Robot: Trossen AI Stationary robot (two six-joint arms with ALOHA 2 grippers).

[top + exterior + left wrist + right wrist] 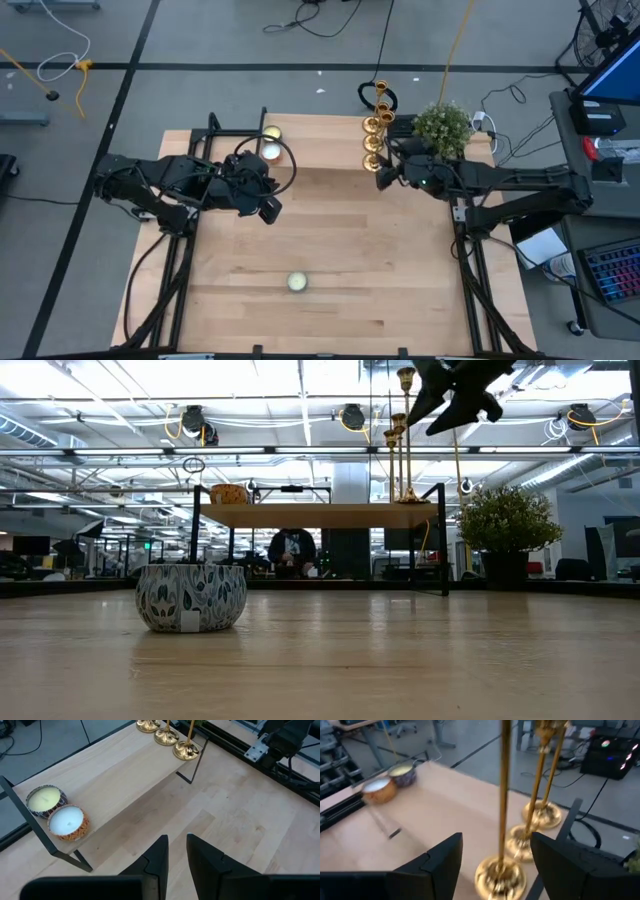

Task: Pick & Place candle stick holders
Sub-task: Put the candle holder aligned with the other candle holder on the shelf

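All three slender shiny brass candlestick holders (374,140) stand in a row on the raised wooden shelf (320,145) at the tabletop's far right. The right pincer (495,865) is spread open around the nearest stem, so placing looks finished. The left pincer (177,855) hovers nearly closed and empty at mid-left.

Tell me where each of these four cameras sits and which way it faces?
High view: overhead, looking straight down on both arms.
Low view: table height, facing a patterned candle tin.
Left wrist view: past the left tool towards a raised shelf.
Right wrist view: past the open right tool at the candle stick holders.
Both wrist views share these.
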